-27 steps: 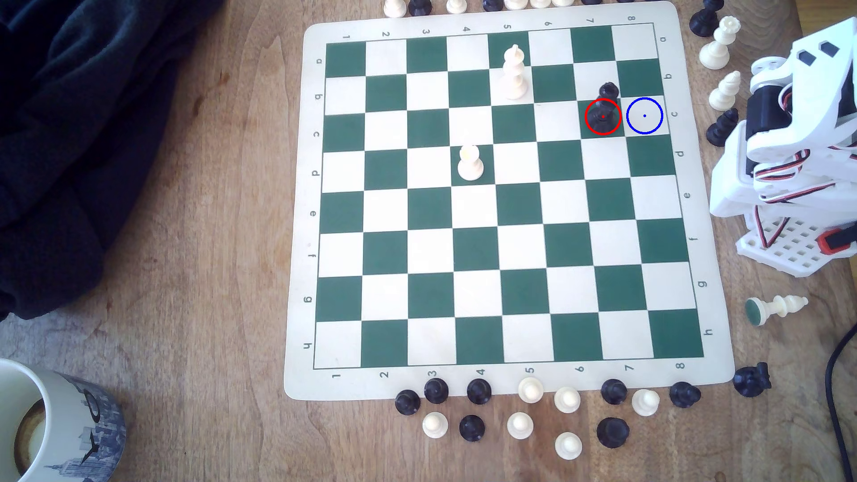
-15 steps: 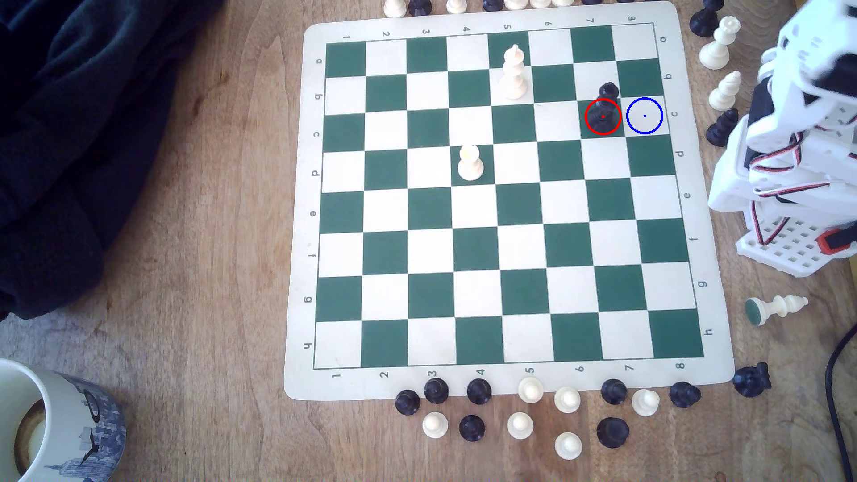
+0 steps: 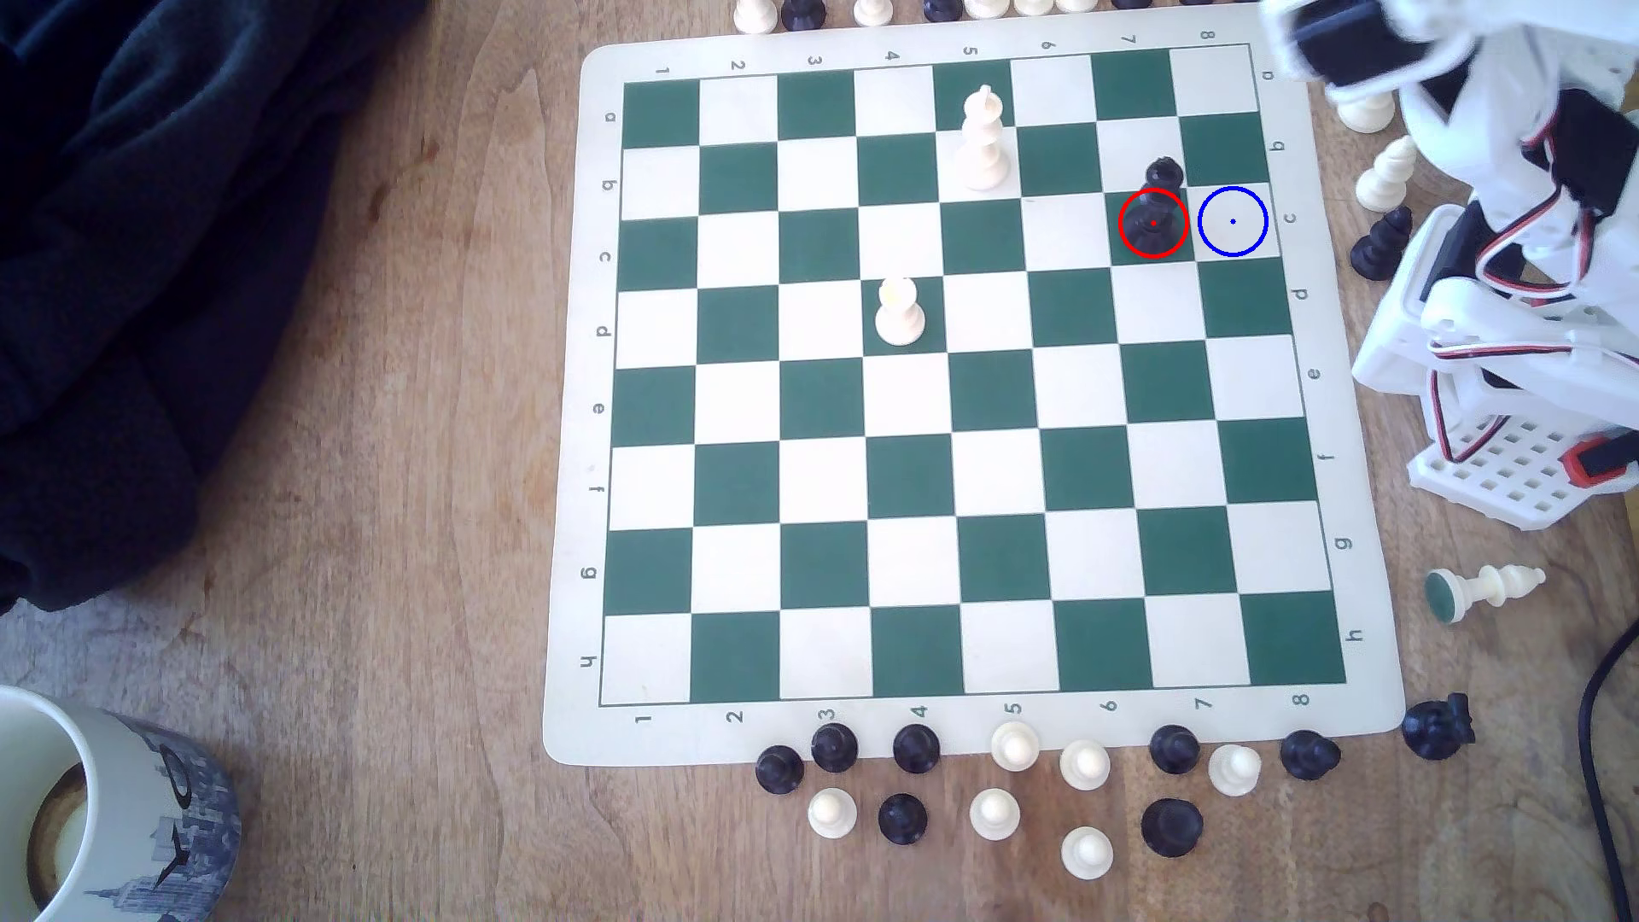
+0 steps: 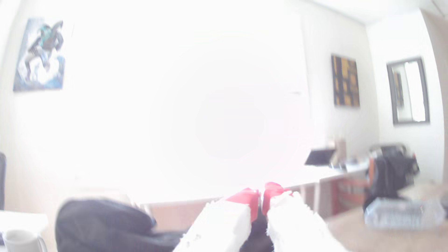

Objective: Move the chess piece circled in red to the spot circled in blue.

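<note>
The chess piece (image 3: 1156, 213) is a tall glossy black piece standing upright on a green square inside the red ring, in the seventh column near the exterior view's right. The spot (image 3: 1233, 222) is the cream square with a blue ring and dot, directly to the right of it. My arm (image 3: 1348, 44) is a motion-blurred white and black shape above the board's far right corner, well away from the piece. In the wrist view my gripper (image 4: 261, 193) points out at the room, its red-tipped fingers (image 4: 244, 197) pressed nearly together with nothing between them.
On the board stand a tall cream piece (image 3: 983, 142) and a cream pawn (image 3: 899, 312). Spare pieces line the near edge (image 3: 993, 789), the far edge and the right side. A cream piece (image 3: 1486, 589) lies toppled beside the arm's base (image 3: 1508, 372). A mug (image 3: 89, 816) and dark cloth (image 3: 133, 266) are at the left.
My arm has lifted from its folded pose and swung toward the board's far right corner, blurring as it moves. The pieces have not moved.
</note>
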`<state>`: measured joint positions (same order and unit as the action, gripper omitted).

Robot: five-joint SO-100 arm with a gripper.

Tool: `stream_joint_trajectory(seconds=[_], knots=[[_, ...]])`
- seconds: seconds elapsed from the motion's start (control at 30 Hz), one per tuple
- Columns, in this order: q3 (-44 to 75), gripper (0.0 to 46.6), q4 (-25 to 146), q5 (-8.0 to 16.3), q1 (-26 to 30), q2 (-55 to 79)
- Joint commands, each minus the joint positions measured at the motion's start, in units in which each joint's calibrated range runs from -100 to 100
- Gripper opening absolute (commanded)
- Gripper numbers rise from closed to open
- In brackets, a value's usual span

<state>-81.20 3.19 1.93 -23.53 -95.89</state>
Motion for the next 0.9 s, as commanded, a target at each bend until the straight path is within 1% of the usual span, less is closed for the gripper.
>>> stream_joint_trajectory(seconds=[0.0, 0.03, 0.07, 0.13, 0.2, 0.27, 0.3, 0.37, 0.4, 0.43, 0.5, 0.6, 0.67, 0.73, 0.87], knots=[[6.77, 0.2, 26.54, 0.39, -3.03, -0.03], [8.13, 0.2, 30.39, 0.39, -3.19, -0.03], [11.12, 0.9, 37.84, 0.39, -3.97, -0.03], [14.84, 0.3, 43.17, 0.15, -4.20, 1.41], [20.01, 0.3, 48.57, 0.44, -4.59, 5.15], [24.36, 0.3, 53.65, 1.37, -5.14, 8.88], [27.35, 0.5, 58.40, 1.86, -6.47, 12.11], [30.07, 1.8, 62.99, 2.34, -7.64, 15.42], [31.70, 3.2, 65.36, 2.83, -8.27, 17.37], [33.70, 5.8, 67.74, 3.86, -8.82, 19.83], [36.14, 7.6, 70.60, 4.88, -8.66, 23.14], [42.13, 7.9, 77.07, 6.20, -7.64, 31.46], [44.21, 9.8, 79.78, 6.98, -6.63, 34.60], [44.57, 12.5, 81.66, 7.57, -5.45, 36.90], [43.21, 14.0, 81.42, 7.57, -5.30, 39.53]])
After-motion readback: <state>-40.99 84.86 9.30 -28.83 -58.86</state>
